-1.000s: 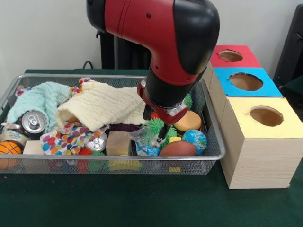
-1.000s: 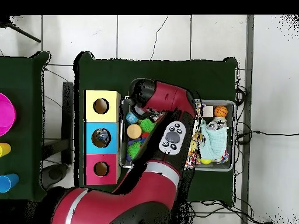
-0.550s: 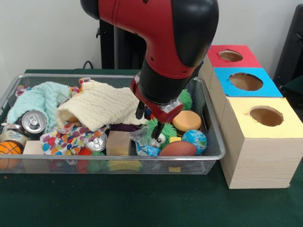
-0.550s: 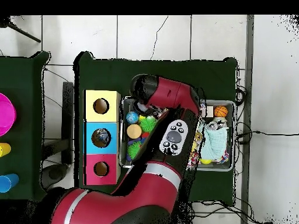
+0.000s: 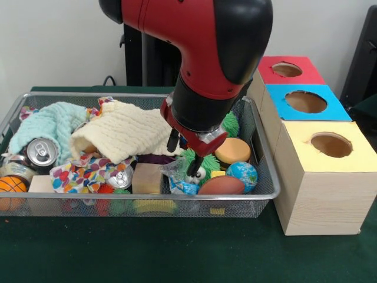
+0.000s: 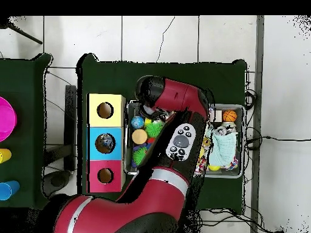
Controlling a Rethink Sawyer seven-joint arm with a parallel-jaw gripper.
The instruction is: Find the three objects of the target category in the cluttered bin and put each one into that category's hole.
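The gripper point(image 5: 184, 152) is hanging with jaws released over the green spiky toy point(image 5: 194, 165) in the wire bin point(image 5: 268, 194) — globe ball point(image 5: 242, 175), football point(image 5: 221, 186) crowding at 4 o'clock; cream cloth point(image 5: 126, 134) lying at 9 o'clock.

the gripper point(image 5: 184, 154) was still down in the wire bin point(image 5: 266, 194) – a second ago its tips sat low against the green spiky toy point(image 5: 197, 164), half hidden. it shifted toward the cream cloth point(image 5: 126, 132); both fingers point(image 5: 173, 141) now showed, spread apart. nothing came along with them – the toy stayed put.
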